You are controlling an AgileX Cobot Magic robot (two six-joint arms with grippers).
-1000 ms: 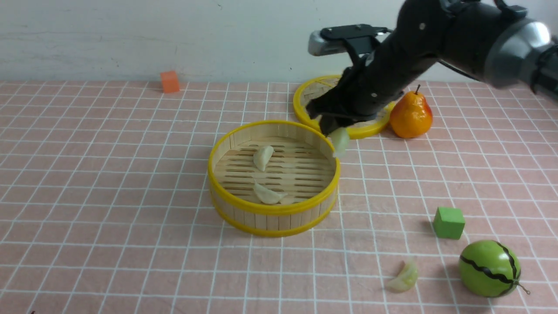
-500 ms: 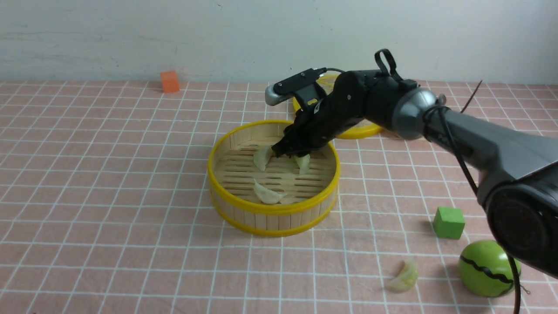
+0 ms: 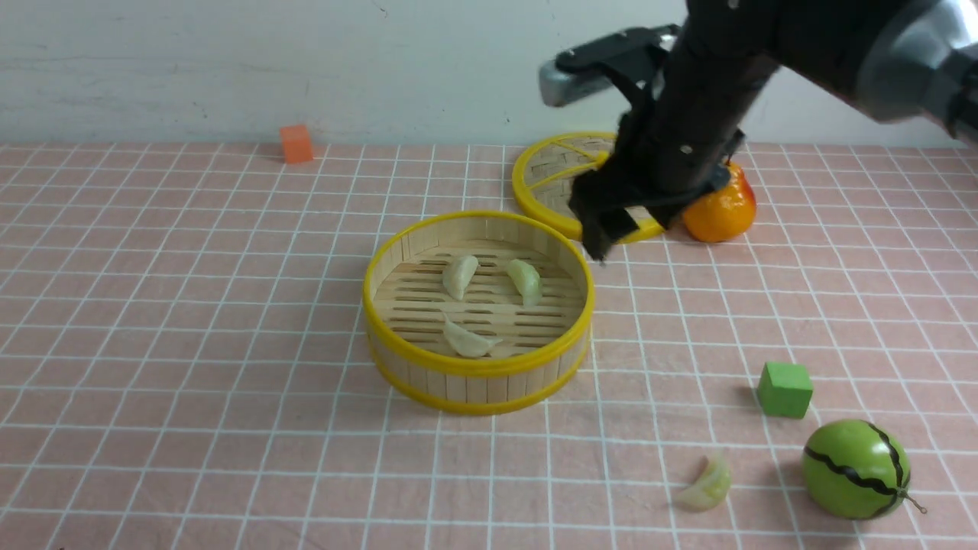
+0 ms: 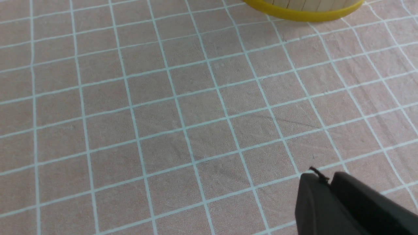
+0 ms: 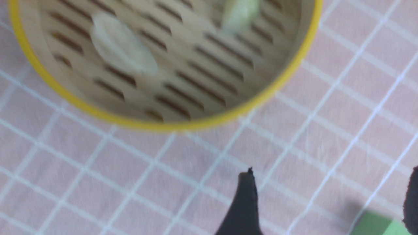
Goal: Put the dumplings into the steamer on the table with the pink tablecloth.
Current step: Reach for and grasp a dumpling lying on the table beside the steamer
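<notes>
- Front view: the steamer point(image 3: 475, 368) stands on the pink tablecloth point(image 3: 191, 321) near the middle, open at the top
- On its slatted floor lie three dumplings: a far cream-white dumpling point(image 3: 461, 275), a pale green dumpling point(image 3: 526, 281) beside it but apart from it, and a near cream-white dumpling point(image 3: 469, 340) close to the front wall
- The fourth dumpling point(image 3: 707, 486), pale green, lies on the cloth well apart from the steamer, to the left of the watermelon toy point(image 3: 856, 470)
- The right gripper point(image 3: 600, 233) hangs above the cloth just past the steamer's far right rim, with nothing in it; behind it lie the woven lid point(image 3: 552, 172) and the pear point(image 3: 730, 206), both partly hidden by the arm
- An orange cube point(image 3: 296, 143) sits far back on the left
- Left wrist view: the left gripper point(image 4: 328, 179) has its fingers pressed together over bare cloth, gripping nothing; only the steamer's lower yellow rim shows at the picture's edge
- Right wrist view, blurred: the right gripper's fingers are spread wide and empty over the cloth; the steamer shows one cream-white and the green dumpling inside, and a corner of the green cube is by the fingers
</notes>
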